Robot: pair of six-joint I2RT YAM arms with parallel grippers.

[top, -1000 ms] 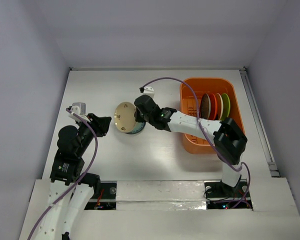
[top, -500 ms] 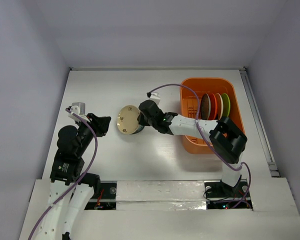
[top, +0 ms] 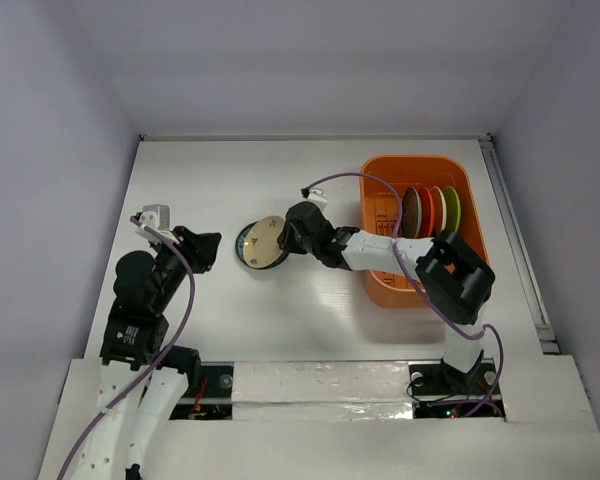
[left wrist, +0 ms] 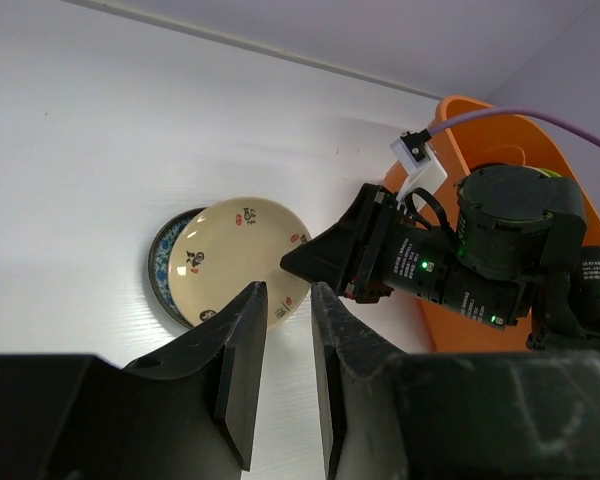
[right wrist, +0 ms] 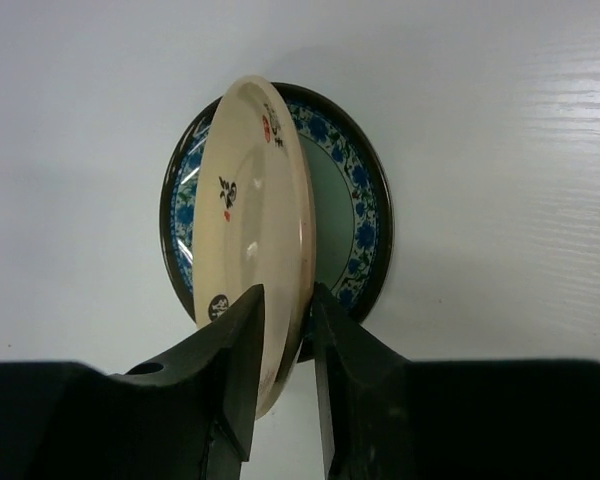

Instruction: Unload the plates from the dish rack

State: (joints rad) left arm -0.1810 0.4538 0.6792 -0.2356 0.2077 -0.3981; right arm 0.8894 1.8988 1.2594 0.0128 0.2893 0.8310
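My right gripper (top: 283,238) (right wrist: 288,295) is shut on the near rim of a cream plate (right wrist: 245,210) (top: 268,240). It holds the plate tilted on edge over a blue-green patterned plate (right wrist: 355,200) (top: 245,240) that lies flat on the table. Both plates also show in the left wrist view, cream (left wrist: 235,245) over blue-green (left wrist: 165,265). The orange dish rack (top: 380,285) (left wrist: 480,105) holds several upright plates, among them a dark one (top: 412,212), an orange-red one (top: 427,212) and a lime green one (top: 450,212). My left gripper (top: 208,250) (left wrist: 288,290) is empty, left of the plates, its jaws a narrow slit apart.
The right arm (top: 380,248) stretches from the rack's front across to the plates, with its purple cable (top: 350,175) looping above. White walls (top: 60,150) close in the table (top: 310,310) on the left, back and right.
My right gripper has drawn the cream plate slightly right and tilted it steeper, so the left part of the blue-green plate now shows. The left arm has not moved.
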